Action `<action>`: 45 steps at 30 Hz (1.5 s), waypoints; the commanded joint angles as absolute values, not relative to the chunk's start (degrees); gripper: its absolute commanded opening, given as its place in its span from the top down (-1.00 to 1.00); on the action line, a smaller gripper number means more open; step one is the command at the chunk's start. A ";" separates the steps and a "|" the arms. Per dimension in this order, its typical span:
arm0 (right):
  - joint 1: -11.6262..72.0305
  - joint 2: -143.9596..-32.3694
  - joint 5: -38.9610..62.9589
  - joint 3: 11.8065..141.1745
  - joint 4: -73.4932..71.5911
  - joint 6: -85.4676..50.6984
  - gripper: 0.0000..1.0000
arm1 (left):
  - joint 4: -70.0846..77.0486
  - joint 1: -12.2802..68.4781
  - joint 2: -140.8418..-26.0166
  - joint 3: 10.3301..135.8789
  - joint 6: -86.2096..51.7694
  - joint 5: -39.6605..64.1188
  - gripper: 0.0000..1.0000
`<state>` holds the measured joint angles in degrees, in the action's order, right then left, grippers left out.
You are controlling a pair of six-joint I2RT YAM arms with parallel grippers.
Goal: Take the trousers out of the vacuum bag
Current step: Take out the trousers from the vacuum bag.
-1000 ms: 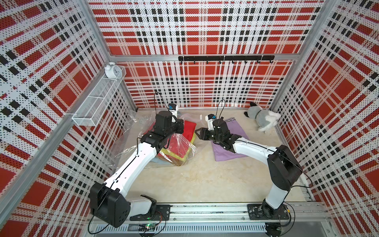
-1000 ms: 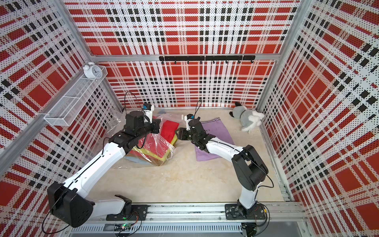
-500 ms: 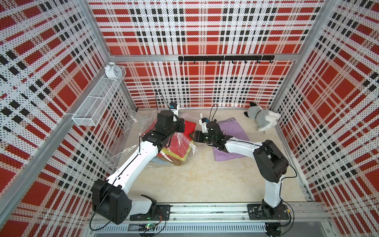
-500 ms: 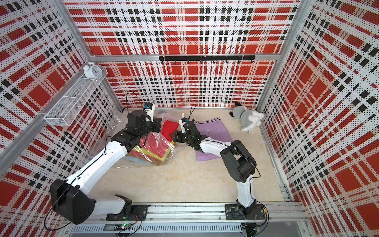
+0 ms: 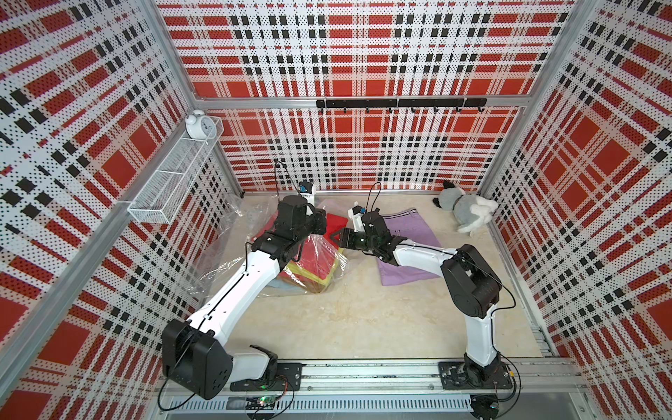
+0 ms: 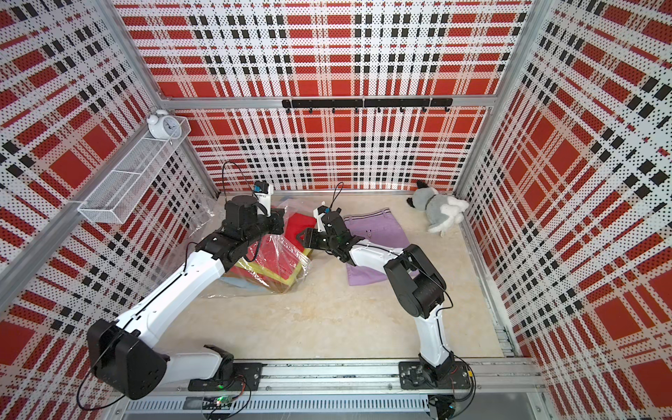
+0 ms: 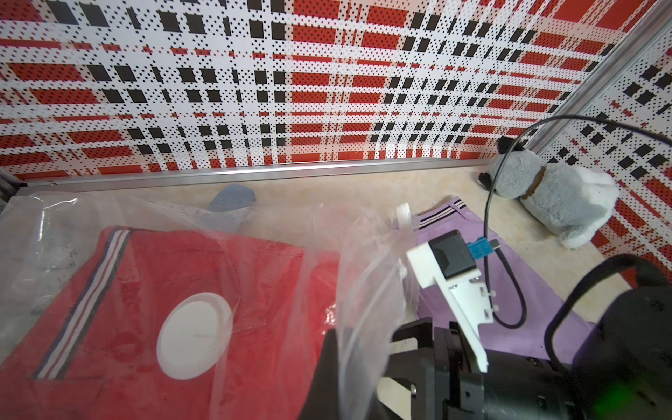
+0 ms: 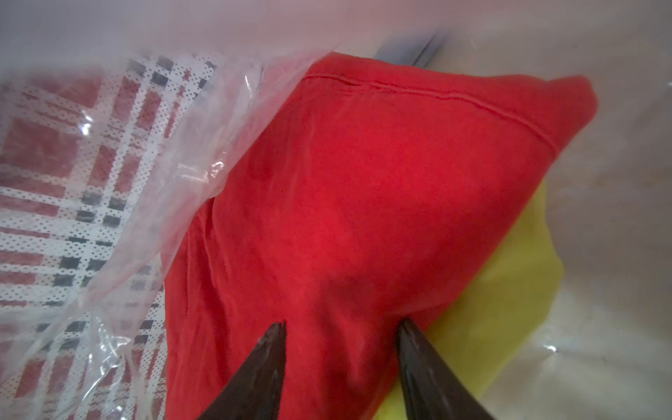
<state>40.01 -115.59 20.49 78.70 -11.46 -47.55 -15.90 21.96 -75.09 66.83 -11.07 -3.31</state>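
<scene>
Step in hand: getting a grip on the folded red cloth trousers (image 8: 363,182), top of the pile inside the large crinkly transparent plastic vacuum bag (image 5: 218,254), which lies on the pale tabletop (image 5: 363,320) on the left side. Left fingers (image 5: 319,228) are closed. The pinch itself is hidden under the wrist, but the upper film rises in a tent to them, so I judge they hold the bag's mouth up. Right fingers (image 8: 269,363) are about half spread with nothing held, tips straddling the near corner of the red cloth. Folded yellow-green trousers (image 8: 509,291) show just beneath. Round white valve cap (image 7: 194,336) sits on the film over the red pair, further in. Folded lilac trousers (image 5: 414,229) are already out, flat on the tabletop under the right arm. To do it well: press the tips down to gather a fold of red cloth only, not the yellow-green layer or the film beside it. Close fully before pulling, then draw out low, toward the lilac pair. Left should hold the film high and taut so the cloth slides rather than dragging the bag. Risk: slick film caught between the tips, or a weak grip on one thin ply.
</scene>
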 commanded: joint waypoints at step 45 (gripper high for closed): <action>41.33 -111.26 17.58 87.38 6.12 -38.94 1.00 | -10.72 17.49 -70.51 62.80 -11.58 -3.60 1.00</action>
